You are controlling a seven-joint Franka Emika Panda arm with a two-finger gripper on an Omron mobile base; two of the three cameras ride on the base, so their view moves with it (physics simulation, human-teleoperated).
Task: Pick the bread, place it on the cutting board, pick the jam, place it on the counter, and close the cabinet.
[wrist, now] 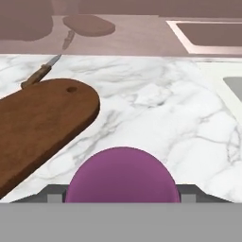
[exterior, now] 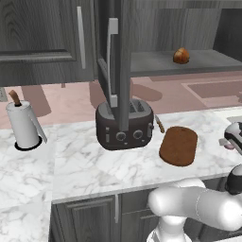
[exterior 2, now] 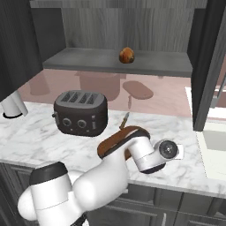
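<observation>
Bread (exterior: 181,56) sits on the open cabinet's shelf (exterior 2: 114,62), above and behind the cutting board (exterior: 178,145), so the first step looks undone and the board lies bare on the surface (exterior: 90,160) just right of the toaster (exterior: 125,125). Jam (wrist: 122,176) fills the bottom of the hand view, low over the marble just right of the board, and seems held between the tips of the end effector (wrist: 122,193), though the tips themselves are hidden, so I cannot tell the grip for sure. Cabinet door (exterior: 111,61) stands open, unclosed.
</observation>
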